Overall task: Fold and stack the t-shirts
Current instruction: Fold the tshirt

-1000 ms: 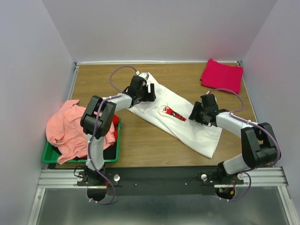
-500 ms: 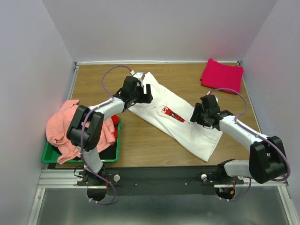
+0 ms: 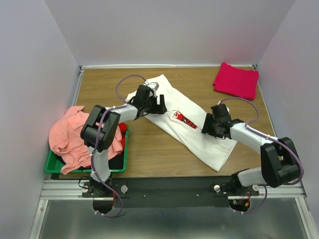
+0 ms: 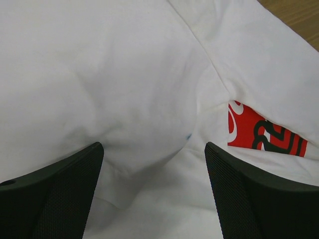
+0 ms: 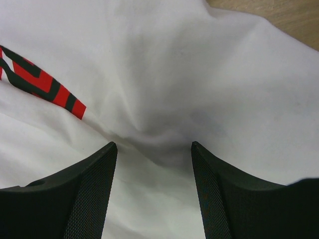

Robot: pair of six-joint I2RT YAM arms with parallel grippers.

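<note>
White t-shirt spread slantwise across the middle of the table, with both end effectors set down on it.

It looks soft, light and limp, so it will likely sag and crease wherever it is lifted, and it is best taken by a pinched-up fold or along a hem or shoulder edge. The salmon-pink t-shirt is heaped over the green bin at the near left, with a red t-shirt showing under it. The magenta t-shirt lies folded at the far right corner, well apart, so nothing blocks the fold. The left end effector stands wide open near the collar end. The right end effector is spread over a pucker of cloth just right of the chest print, gripping nothing.
</note>
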